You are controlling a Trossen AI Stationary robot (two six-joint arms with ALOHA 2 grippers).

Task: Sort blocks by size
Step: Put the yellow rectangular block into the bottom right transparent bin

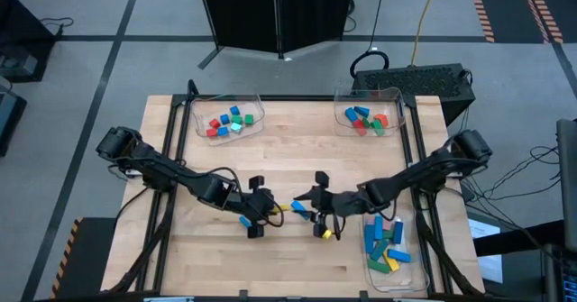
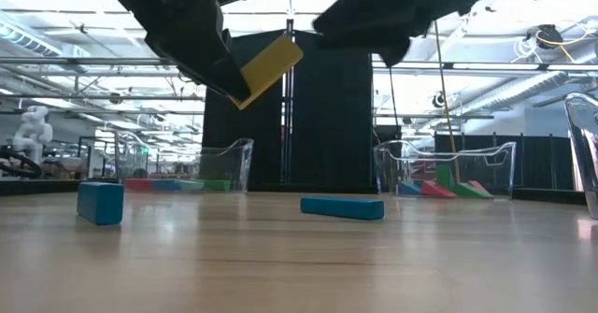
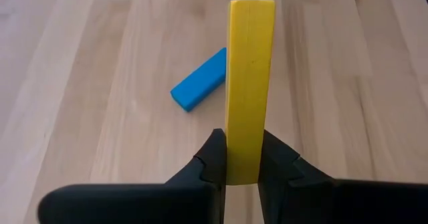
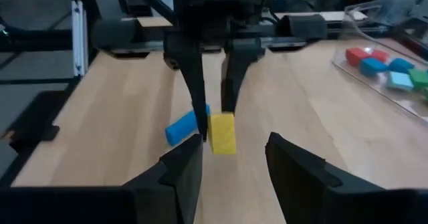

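Observation:
My left gripper (image 1: 264, 205) is near the table's middle, shut on a yellow block (image 3: 251, 70), a long bar held up off the wood (image 2: 266, 67). My right gripper (image 4: 234, 167) faces it from the right, open, its fingers still short of the yellow block's free end (image 4: 222, 132). A blue bar (image 3: 200, 88) lies flat on the table below them, and another blue bar (image 2: 101, 202) rests on the table to the left. More blocks lie in the clear trays. My left gripper pinches the yellow block's two long sides (image 3: 244, 165) at one end, between its two fingers. The fingers slant down from the table's left. The bar runs along them and sticks out past the tips. It is tilted and lifted clear of the table.
Clear trays with blocks stand at the far left (image 1: 227, 120), the far right (image 1: 368, 117) and the near right (image 1: 388, 248). Bare wood stretches along the near edge (image 1: 270, 266) and between the far trays.

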